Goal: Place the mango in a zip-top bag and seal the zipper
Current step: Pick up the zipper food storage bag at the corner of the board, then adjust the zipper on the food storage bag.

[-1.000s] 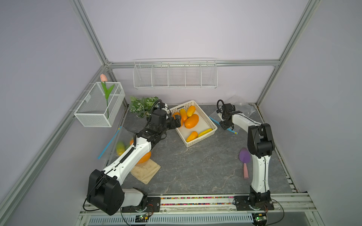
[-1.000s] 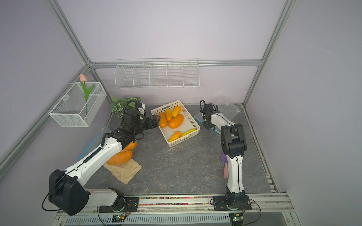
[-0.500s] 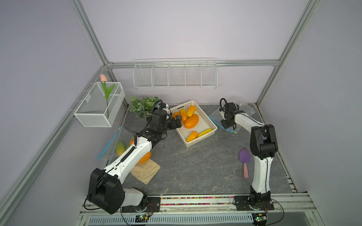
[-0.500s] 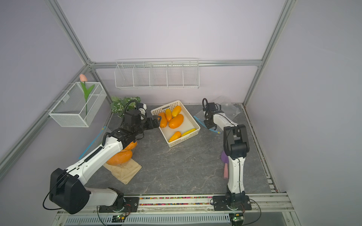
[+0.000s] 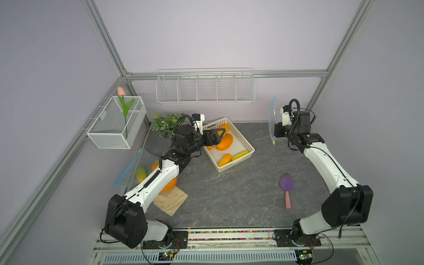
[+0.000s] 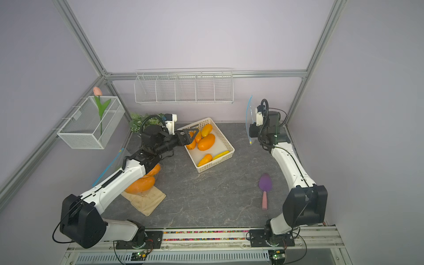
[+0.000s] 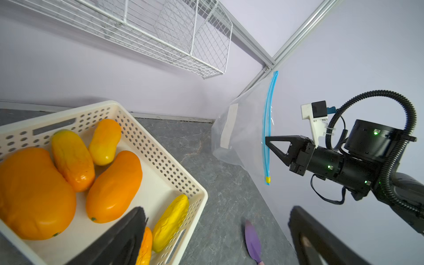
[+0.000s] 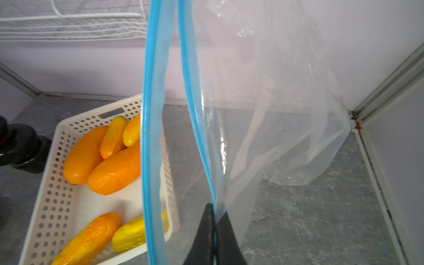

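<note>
Lifted off the table (image 5: pixel 229 195) since before, my right pincer (image 7: pixel 267 140) pinches the rim of the zip-top bag (image 7: pixel 243 135); the mango (image 5: pixel 224 142) lies in the basket (image 5: pixel 241 135), just below my spread left pincer (image 5: pixel 216 137), the nearer one.

Left arm (image 5: pixel 158 176) reaches high and forward, its left gripper (image 5: pixel 219 135) level above the left side of the white basket (image 5: pixel 241 137) — jaws spread wide, holding nothing. Right arm (image 5: pixel 325 160) stands raised, well right of the basket — right gripper (image 7: pixel 266 140) pinched closed on a zip-top bag (image 7: pixel 247 128).
</note>
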### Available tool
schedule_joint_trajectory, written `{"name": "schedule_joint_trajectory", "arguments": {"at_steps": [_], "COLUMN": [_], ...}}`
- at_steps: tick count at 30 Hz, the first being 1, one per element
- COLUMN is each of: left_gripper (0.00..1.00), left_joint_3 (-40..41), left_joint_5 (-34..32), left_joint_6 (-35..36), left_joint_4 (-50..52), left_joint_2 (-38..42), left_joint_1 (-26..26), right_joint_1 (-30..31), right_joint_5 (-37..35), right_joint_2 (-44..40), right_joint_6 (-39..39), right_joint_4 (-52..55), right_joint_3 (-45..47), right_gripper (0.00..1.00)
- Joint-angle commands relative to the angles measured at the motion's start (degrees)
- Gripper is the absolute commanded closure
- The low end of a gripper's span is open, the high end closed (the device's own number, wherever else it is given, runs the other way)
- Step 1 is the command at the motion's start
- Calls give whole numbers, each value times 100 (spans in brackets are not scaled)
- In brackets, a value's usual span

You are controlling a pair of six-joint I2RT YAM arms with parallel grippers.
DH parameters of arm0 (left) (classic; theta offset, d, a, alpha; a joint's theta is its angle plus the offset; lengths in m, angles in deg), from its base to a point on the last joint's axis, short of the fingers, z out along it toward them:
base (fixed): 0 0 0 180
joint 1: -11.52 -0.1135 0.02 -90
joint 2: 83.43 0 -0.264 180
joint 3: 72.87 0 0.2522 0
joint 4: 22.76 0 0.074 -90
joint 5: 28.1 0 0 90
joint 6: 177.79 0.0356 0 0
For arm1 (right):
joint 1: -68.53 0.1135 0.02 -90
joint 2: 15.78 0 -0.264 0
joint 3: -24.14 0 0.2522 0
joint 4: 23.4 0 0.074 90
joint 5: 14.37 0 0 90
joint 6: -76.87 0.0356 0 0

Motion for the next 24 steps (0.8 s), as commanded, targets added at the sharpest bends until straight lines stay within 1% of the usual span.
{"name": "schedule_joint_trajectory", "arguments": {"at_steps": [1,2,4,8,10,15,17,19,20,22,24], "left_gripper": [0,0,0,0,0,0,0,0,3,14,29], "left_joint_3": [-411,-538,-665,-817,-1001,-1947,-2151,-2341,-2447,-2637,-2760], "left_joint_5": [258,149,183,557,661,466,475,442,386,314,319], "left_joint_6": [246,399,470,59,-90,42,24,62,106,181,236], "left_joint_4": [513,773,844,161,-97,69,-87,-71,41,274,425], "left_joint_2": [-305,-380,-527,-991,-1240,-1920,-2086,-2215,-2295,-2430,-2506], "left_joint_1": [101,151,204,287,404,788,885,938,949,950,950], "right_joint_1": [71,72,83,213,300,439,652,724,732,763,815], "right_joint_5": [782,852,1232,1993,2042,2299,2276,2304,2365,2452,2562], "right_joint_2": [97,142,205,312,276,7,-88,-151,-181,-237,-340], "right_joint_6": [342,350,368,353,272,186,45,-22,-12,23,39], "right_joint_4": [-434,-421,-523,-724,-627,-599,-481,-439,-447,-456,-473], "right_joint_3": [243,243,308,379,350,428,429,436,437,429,387], "right_gripper": [93,93,93,93,93,93,93,93,93,93,93]}}
